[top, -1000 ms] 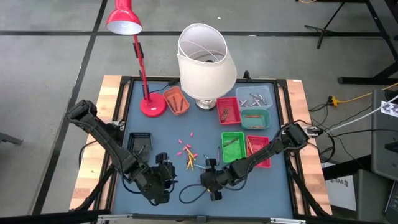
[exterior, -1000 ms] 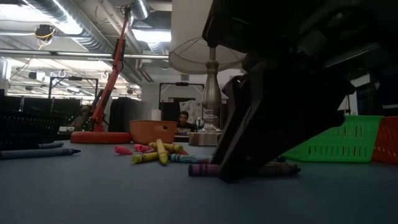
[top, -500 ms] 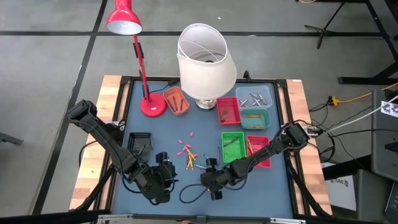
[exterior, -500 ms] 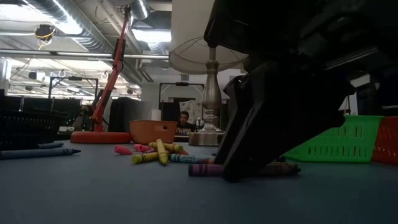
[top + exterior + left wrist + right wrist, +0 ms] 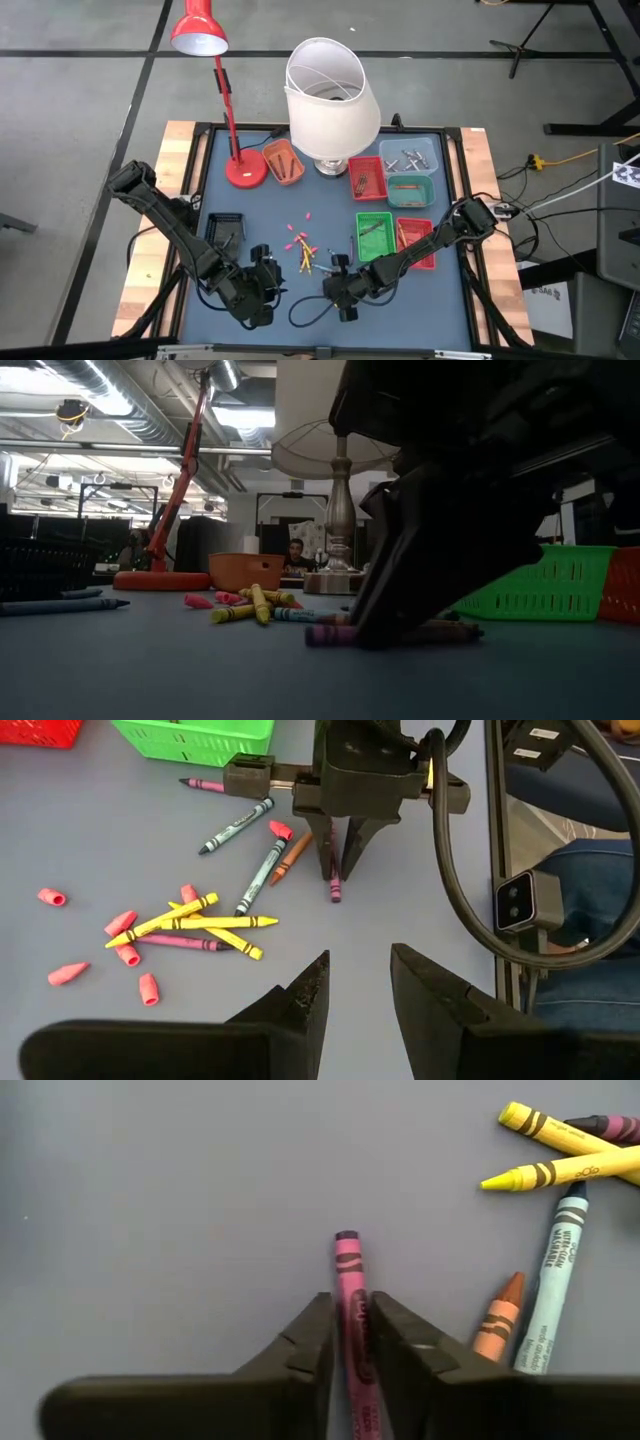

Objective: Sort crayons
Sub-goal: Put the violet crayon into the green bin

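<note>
Right wrist view: right tool (image 5: 349,1342) pinches a thin paper-wrapped magenta crayon (image 5: 351,1295) flat on the smooth grey counter (image 5: 160,1200); left tool (image 5: 355,985) stands narrowly parted, empty.

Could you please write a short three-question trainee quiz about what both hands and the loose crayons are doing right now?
1. True or false: the right hand has its fingers on either side of a magenta crayon lying on the table.
2. Multiple choice: the left hand is A) clamped on a yellow crayon, B) open and empty above the mat, C) inside the green tray.
3. Fill in: beside the magenta crayon lie an orange crayon and a light ____ crayon.

Key
1. True; the fingers sit close against it.
2. B; it waits near the table's front edge.
3. Blue; the yellow crayons lie just beyond them.
</note>
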Controlling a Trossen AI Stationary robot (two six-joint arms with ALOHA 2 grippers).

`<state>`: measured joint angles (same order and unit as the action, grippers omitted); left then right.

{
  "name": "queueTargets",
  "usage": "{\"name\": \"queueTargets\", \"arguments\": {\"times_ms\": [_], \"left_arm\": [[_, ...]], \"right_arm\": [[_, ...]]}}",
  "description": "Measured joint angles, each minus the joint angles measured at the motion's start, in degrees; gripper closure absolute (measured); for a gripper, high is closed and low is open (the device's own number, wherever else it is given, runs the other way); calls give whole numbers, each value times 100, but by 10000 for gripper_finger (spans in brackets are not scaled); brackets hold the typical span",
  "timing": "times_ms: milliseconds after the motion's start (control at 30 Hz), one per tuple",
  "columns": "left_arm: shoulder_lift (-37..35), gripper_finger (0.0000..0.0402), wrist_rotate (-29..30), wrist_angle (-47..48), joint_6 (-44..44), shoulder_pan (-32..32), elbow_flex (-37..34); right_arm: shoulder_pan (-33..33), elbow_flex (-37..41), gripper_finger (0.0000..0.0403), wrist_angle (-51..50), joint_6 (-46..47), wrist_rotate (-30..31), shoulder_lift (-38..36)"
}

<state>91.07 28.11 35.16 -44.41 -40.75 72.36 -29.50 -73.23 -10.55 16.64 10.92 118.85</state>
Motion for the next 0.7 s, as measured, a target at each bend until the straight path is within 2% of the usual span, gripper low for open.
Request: {"name": "queueTargets", "arguments": {"times_ms": [233, 533, 700], "left_arm": [[0, 308, -1, 8, 1, 2, 0], [2, 308, -1, 199, 1, 2, -2], [2, 308, -1, 197, 1, 2, -2]], "right_arm": [[0, 0, 389, 0, -9, 3, -2], [-7, 20, 377, 228, -3, -190, -13], [-3, 22, 387, 305, -1, -443, -91]]}}
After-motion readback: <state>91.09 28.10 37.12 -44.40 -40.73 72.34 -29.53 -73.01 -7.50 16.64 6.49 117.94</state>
